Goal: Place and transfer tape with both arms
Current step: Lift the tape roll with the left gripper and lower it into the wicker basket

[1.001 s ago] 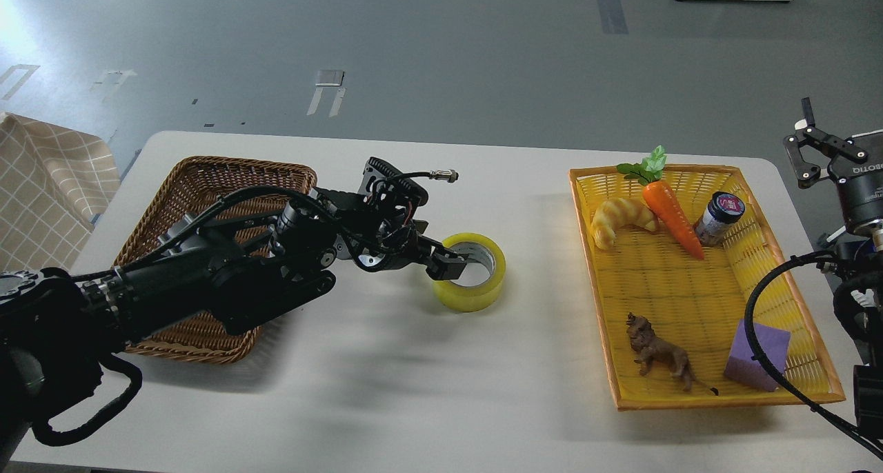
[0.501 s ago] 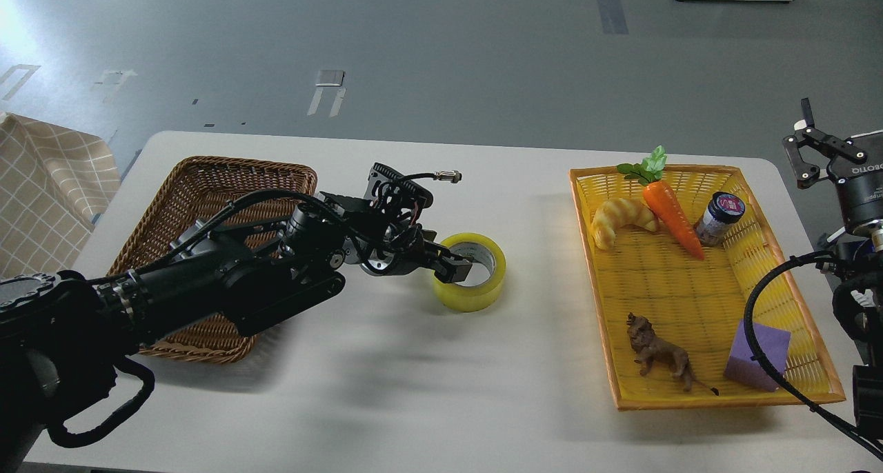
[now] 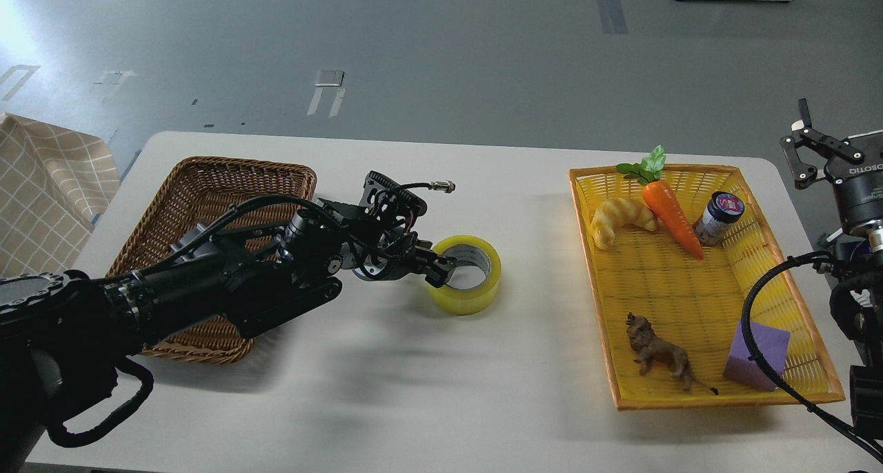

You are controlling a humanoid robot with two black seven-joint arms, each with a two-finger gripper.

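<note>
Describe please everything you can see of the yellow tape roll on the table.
The tape is a wide roll of translucent yellow packing tape with a grey-white inner core. It lies flat on the white table, its hole facing up, between the wicker basket and the yellow tray. The left pincer is at its left rim, with a finger on the wall and seemingly one inside the core. The roll rests fully on the table. Nothing else touches it.

yellow tape [image 3: 465, 283] flat on white table [image 3: 386, 390]
</note>
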